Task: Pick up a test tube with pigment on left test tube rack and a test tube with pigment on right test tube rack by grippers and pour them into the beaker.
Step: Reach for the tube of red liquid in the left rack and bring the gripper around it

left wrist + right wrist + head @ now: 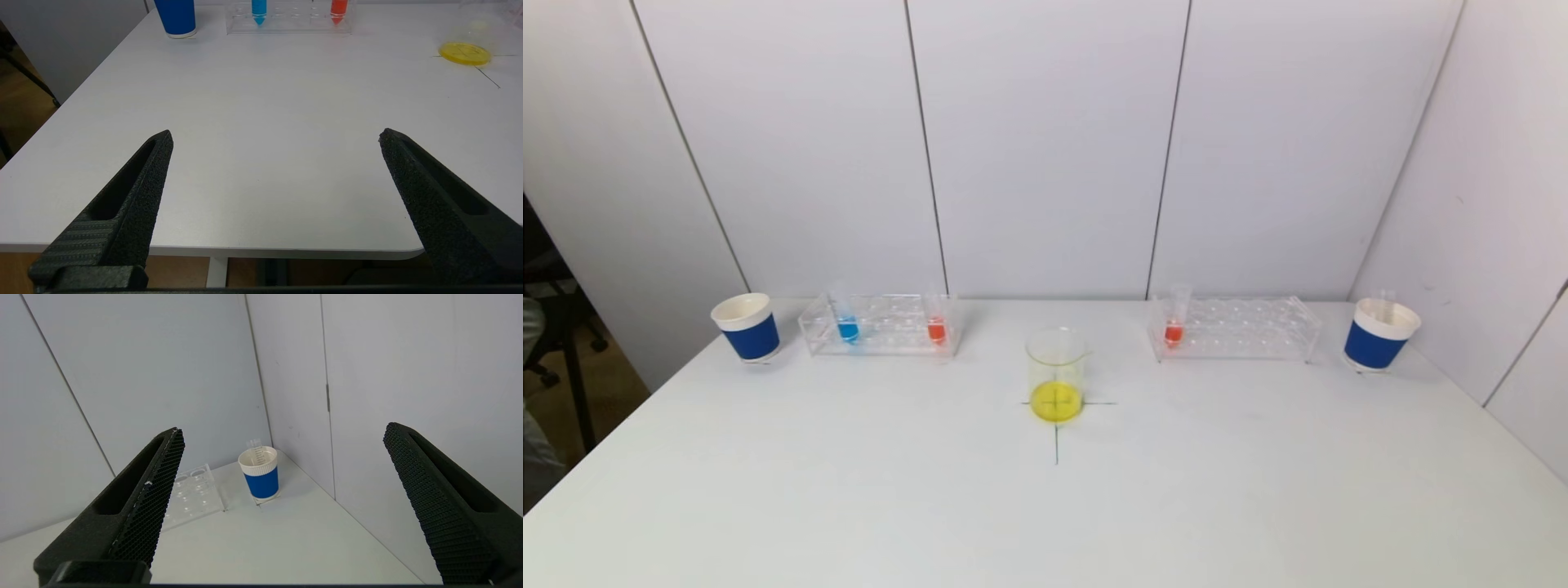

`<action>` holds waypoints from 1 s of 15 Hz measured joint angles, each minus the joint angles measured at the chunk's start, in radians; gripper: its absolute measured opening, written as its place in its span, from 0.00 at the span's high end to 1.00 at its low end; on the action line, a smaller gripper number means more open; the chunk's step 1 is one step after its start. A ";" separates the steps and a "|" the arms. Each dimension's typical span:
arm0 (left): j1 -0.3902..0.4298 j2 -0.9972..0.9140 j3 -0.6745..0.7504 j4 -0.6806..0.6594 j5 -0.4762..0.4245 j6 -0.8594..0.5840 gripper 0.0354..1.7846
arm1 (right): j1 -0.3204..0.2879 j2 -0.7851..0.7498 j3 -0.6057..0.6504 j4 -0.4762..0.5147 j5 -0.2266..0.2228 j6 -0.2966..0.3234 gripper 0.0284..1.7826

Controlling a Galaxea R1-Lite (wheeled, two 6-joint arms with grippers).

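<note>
The clear left rack (880, 325) stands at the back left and holds a blue-pigment tube (847, 325) and a red-pigment tube (936, 325). One red-pigment tube (1174, 322) stands in the clear right rack (1235, 328). Between the racks a glass beaker (1057, 374) with yellow liquid sits on a black cross mark. Neither arm shows in the head view. My left gripper (274, 136) is open over the table's near edge, far from the left rack (289, 16). My right gripper (282, 430) is open and empty, facing the cup at the far right.
A blue and white paper cup (747, 327) stands left of the left rack. Another such cup (1380, 335), with an empty clear tube in it, stands at the far right. White walls close in the back and right of the white table (1045, 506).
</note>
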 joint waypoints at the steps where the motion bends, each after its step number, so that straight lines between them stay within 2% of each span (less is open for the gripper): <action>1: 0.000 0.000 0.000 0.000 0.000 0.000 0.01 | 0.000 -0.064 0.002 0.057 0.000 -0.001 0.01; 5: 0.000 0.000 0.000 0.000 0.000 0.000 0.01 | 0.005 -0.341 0.009 0.315 0.029 -0.036 0.01; 9: 0.000 0.000 0.000 0.000 0.000 0.000 0.01 | -0.003 -0.588 0.033 0.532 0.142 -0.091 0.01; 11: 0.000 0.000 0.000 0.000 0.000 0.000 0.01 | -0.006 -0.660 0.084 0.546 0.211 -0.105 0.01; 13: 0.000 0.000 0.000 0.000 0.000 0.000 0.01 | -0.008 -0.695 0.135 0.520 0.245 -0.107 0.01; 15: 0.000 0.000 0.000 0.000 0.000 0.000 0.01 | -0.009 -0.711 0.152 0.525 0.303 -0.104 0.01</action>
